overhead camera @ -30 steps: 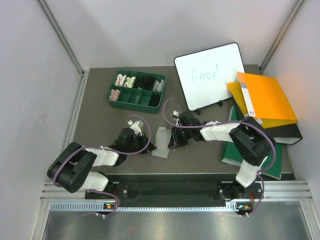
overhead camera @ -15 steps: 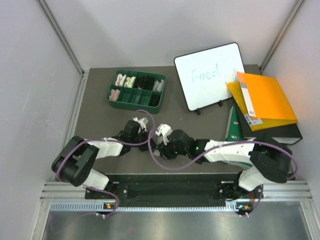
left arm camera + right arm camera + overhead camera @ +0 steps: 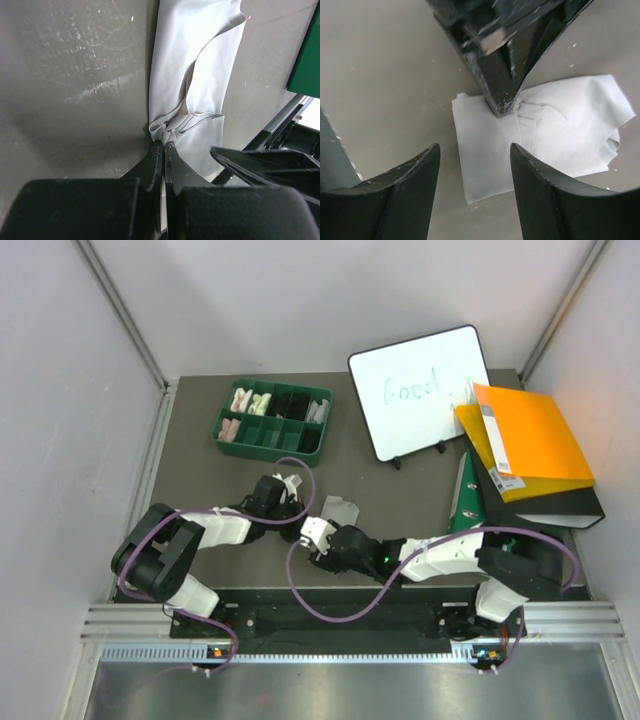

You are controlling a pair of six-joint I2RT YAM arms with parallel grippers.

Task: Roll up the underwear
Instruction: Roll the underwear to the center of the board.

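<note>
item inspected: the light grey underwear [image 3: 540,145] lay on the table [image 3: 200,475], near the middle of the surface and towards its near edge. part of it lay flat. the end farther from the arms was rumpled into loose folds.

tools: the left gripper [image 3: 162,146] was pressed together, its tips pinching a bunched fold at the cloth's edge, low against the table. the right gripper [image 3: 475,147] stood spread with nothing between its fingers. it was poised just above the near side of the cloth, with the left gripper's tip just beyond it.

surface: the table was a dark grey-brown sheet, scuffed and scratched, with pale streaks in the left wrist view.

room: plain white walls [image 3: 330,310] enclosed the back and both sides.

edges: a green compartment tray [image 3: 265,451] sat at the back left, well apart from the cloth, holding small cloth rolls [image 3: 243,398]. a whiteboard [image 3: 420,390] stood propped at the back right. an orange folder [image 3: 535,435], a black binder [image 3: 575,508] and a green folder [image 3: 466,502] crowded the right edge. a metal rail [image 3: 340,650] ran along the near edge.

room for moving: bare table lay left of the cloth and between the cloth and the tray. the right arm lay stretched low along the near side, close beside the green folder.
</note>
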